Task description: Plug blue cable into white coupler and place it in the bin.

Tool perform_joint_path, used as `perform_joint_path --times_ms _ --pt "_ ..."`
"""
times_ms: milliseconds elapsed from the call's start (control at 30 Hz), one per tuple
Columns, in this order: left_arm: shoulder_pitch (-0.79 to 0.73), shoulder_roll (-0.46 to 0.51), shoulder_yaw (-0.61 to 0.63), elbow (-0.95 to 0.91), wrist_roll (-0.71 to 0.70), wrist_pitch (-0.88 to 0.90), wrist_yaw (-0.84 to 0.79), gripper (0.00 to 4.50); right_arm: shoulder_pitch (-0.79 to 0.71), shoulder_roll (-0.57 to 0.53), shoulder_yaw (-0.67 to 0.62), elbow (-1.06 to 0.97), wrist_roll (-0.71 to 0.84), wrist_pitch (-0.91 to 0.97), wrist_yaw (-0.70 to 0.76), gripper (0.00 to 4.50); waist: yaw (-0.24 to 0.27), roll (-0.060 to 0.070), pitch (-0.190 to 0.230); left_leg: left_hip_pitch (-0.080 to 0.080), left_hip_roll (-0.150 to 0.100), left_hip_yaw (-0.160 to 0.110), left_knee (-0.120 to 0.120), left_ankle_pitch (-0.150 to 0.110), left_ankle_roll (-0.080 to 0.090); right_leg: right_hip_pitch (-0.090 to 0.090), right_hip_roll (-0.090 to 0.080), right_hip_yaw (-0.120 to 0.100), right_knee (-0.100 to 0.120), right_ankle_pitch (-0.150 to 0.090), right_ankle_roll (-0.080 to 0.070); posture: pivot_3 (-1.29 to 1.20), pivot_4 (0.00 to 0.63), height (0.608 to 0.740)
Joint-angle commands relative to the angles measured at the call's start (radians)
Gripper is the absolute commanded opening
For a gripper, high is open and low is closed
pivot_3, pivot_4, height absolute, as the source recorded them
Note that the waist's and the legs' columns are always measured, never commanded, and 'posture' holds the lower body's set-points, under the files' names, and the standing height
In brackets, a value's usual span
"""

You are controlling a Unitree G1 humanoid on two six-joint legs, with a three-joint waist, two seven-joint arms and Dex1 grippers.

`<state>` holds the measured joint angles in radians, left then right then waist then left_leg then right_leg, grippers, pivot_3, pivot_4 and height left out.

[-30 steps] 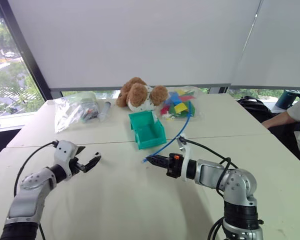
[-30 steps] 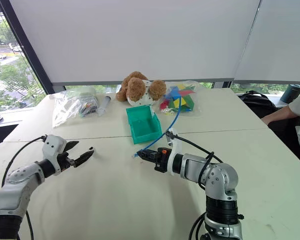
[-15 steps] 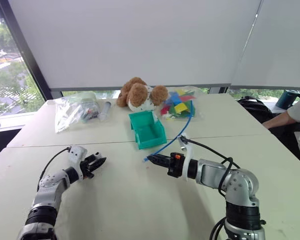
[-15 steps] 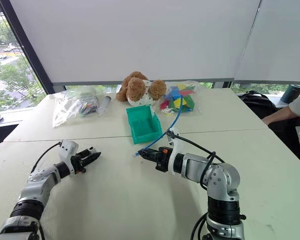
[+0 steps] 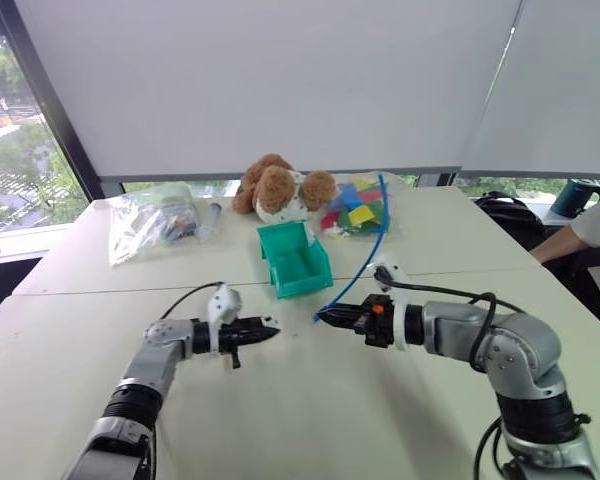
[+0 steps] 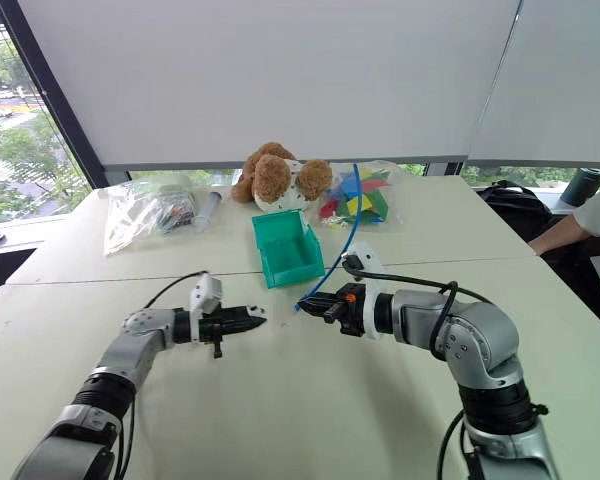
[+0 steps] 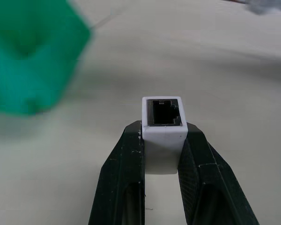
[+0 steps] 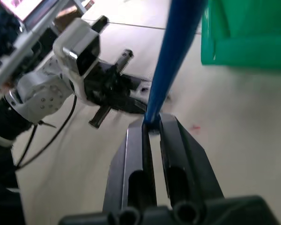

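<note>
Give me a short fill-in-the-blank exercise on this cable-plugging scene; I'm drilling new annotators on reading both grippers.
1. The left gripper is shut on the white ____.
2. The right gripper is shut on the ____ cable.
3. The coupler's open socket faces up toward the left wrist camera, and the two grippers point ____ each other above the table.
4. The teal bin stands in front of a brown ____ toy.

Missing words: coupler; blue; toward; plush
</note>
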<state>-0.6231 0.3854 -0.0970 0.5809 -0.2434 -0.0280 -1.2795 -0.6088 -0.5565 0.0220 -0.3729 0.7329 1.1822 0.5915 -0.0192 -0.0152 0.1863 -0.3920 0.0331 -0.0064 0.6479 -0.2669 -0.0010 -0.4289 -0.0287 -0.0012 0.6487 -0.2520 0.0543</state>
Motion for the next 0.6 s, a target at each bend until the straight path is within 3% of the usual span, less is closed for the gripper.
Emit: perform_joint_path --times_ms 33,267,600 --pt "-0.020 -0.022 -0.068 -0.032 0.033 -0.038 -0.063 0.36 -0.026 -0.115 0.137 -0.031 -0.127 -0.210 0.168 0.00 0.000 0.000 0.000 0.000 0.000 0.000 0.000 0.000 0.000 0.000 0.001 0.000 0.000 0.000 0.000 0.00 0.150 0.740" --pt "-0.031 -0.066 -0.149 0.080 0.118 -0.171 -0.086 0.36 -0.054 -0.148 0.297 0.049 -0.286 -0.446 0.339 0.00 0.003 0.000 0.000 0.000 0.000 0.000 0.001 0.000 0.000 0.000 0.001 0.000 0.000 0.000 0.000 0.00 0.150 0.740" --pt "-0.046 -0.073 -0.154 0.128 0.139 -0.216 -0.083 0.36 -0.088 -0.109 0.381 0.149 -0.417 -0.562 0.427 0.00 0.007 0.000 0.000 0.000 0.000 0.000 0.002 0.000 0.000 0.000 0.001 0.000 0.000 0.000 0.000 0.00 0.150 0.740"
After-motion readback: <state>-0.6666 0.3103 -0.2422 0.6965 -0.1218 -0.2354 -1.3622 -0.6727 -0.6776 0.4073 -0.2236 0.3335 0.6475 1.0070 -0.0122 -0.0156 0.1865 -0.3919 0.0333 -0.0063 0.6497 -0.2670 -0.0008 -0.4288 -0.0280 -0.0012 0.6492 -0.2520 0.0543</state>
